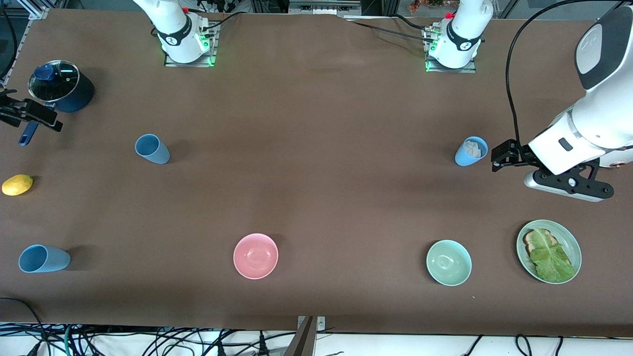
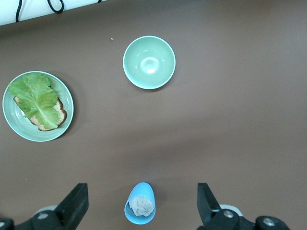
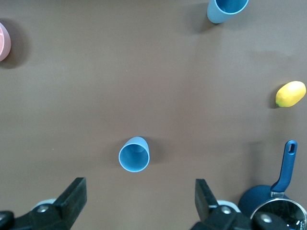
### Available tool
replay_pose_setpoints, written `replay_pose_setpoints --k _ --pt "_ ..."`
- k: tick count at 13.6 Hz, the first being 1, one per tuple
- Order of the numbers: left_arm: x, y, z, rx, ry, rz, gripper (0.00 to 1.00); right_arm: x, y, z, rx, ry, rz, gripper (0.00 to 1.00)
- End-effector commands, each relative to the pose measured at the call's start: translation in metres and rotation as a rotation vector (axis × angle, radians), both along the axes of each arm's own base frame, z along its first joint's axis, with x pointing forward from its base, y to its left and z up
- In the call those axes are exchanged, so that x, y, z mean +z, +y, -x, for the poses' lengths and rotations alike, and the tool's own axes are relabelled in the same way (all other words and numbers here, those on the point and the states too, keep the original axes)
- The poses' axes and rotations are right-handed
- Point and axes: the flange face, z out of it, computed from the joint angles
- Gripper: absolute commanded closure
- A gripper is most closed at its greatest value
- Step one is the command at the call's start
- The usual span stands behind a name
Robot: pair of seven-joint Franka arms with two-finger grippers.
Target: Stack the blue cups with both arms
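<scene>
A slate-blue cup (image 1: 152, 148) (image 3: 134, 154) stands toward the right arm's end of the table. A brighter blue cup (image 1: 43, 258) (image 3: 227, 9) stands nearer the front camera at the same end. Another bright blue cup (image 1: 471, 151) (image 2: 140, 203), with crumpled white paper inside, stands toward the left arm's end. My left gripper (image 1: 498, 157) (image 2: 142, 205) hangs open high over that paper-filled cup, which shows between its fingers. Over the table edge by the pot's handle, my right gripper (image 1: 30, 114) (image 3: 139, 200) is open and holds nothing. The slate-blue cup shows just ahead of its fingers.
A navy glass-lidded pot (image 1: 60, 86) and a lemon (image 1: 17, 184) sit at the right arm's end. A pink bowl (image 1: 255, 255), a green bowl (image 1: 449, 262) and a green plate (image 1: 573, 244) of bread and lettuce line the side nearest the front camera.
</scene>
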Motion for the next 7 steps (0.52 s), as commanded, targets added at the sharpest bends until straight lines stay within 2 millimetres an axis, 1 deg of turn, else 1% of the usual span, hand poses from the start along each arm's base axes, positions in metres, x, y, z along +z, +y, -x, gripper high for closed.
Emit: replay_pose_setpoints --k 1,5,7 --pt "0.012 0.002 0.002 -0.018 -0.022 -0.012 0.00 0.002 0.002 0.003 0.016 0.002 -0.006 0.00" --pt "0.014 0.023 0.000 0.016 -0.025 -0.007 0.00 0.002 0.002 0.005 0.016 0.011 -0.007 0.00" --pt "0.028 0.027 0.006 0.022 -0.046 -0.008 0.00 0.002 0.003 0.005 0.018 0.013 -0.007 0.00"
